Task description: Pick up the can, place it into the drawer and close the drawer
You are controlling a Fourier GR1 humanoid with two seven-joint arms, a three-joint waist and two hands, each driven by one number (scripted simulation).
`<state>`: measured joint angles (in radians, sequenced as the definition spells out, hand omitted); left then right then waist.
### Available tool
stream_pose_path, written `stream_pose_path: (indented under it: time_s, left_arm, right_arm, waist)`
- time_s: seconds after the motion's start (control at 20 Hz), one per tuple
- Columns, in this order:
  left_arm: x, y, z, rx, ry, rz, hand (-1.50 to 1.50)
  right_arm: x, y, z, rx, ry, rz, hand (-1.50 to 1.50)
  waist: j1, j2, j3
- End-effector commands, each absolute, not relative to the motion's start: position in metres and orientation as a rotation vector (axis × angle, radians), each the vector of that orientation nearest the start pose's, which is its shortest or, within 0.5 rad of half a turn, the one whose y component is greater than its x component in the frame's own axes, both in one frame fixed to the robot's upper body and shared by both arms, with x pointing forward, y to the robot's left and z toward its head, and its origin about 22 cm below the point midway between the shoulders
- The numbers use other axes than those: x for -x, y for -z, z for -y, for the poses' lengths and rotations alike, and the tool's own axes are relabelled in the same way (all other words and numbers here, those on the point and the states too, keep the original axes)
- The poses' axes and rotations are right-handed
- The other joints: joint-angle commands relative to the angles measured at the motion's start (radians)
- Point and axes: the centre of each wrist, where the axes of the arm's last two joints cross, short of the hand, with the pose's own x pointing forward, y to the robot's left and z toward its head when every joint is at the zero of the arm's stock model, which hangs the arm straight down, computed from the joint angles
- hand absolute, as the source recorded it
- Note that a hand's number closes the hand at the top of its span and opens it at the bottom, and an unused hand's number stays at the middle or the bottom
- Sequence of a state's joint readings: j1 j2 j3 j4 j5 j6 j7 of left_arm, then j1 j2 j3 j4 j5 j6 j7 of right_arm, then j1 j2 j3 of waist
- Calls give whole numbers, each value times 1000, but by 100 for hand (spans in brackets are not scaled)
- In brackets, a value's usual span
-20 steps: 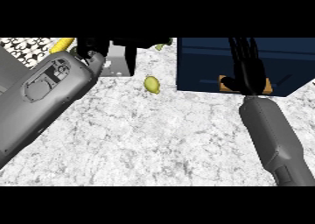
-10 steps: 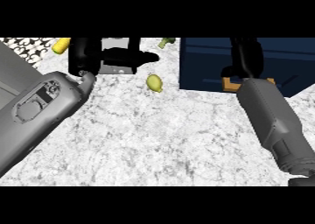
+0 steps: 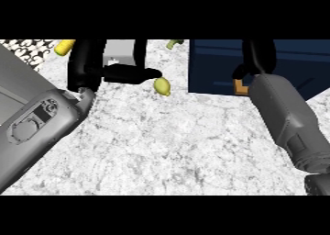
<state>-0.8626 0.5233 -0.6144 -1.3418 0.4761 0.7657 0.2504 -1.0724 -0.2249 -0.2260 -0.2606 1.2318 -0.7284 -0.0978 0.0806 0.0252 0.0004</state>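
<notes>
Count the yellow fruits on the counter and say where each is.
2 in view: a lemon beside the left hand's thumb, one at the top left. Hands may hide more.

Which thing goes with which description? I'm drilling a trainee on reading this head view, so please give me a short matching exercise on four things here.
Column one:
1. can
2. drawer
3. left hand
4. small yellow-green fruit

Column two:
A. dark blue, at upper right
B. lies on the marble counter, near the view's middle top
C. grey, between black fingers and thumb
D. black, curled round a grey thing

Pairs: 1-C, 2-A, 3-D, 4-B
</notes>
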Motion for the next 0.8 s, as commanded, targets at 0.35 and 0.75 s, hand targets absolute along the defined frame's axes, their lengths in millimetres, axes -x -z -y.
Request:
stream_pose_path:
  time_s: [0.35,0.75]
  left_arm:
    - [-353,-157,-159,-243,80,1730,-150]
    - [-343,-146,-163,-251,78,1716,-150]
  right_arm:
    - [-462,-93,180,1130,-587,1855,-150]
    - [-467,-109,170,854,-360,1937,-150]
  waist:
    - [17,8,6]
    - [-1,-8,4]
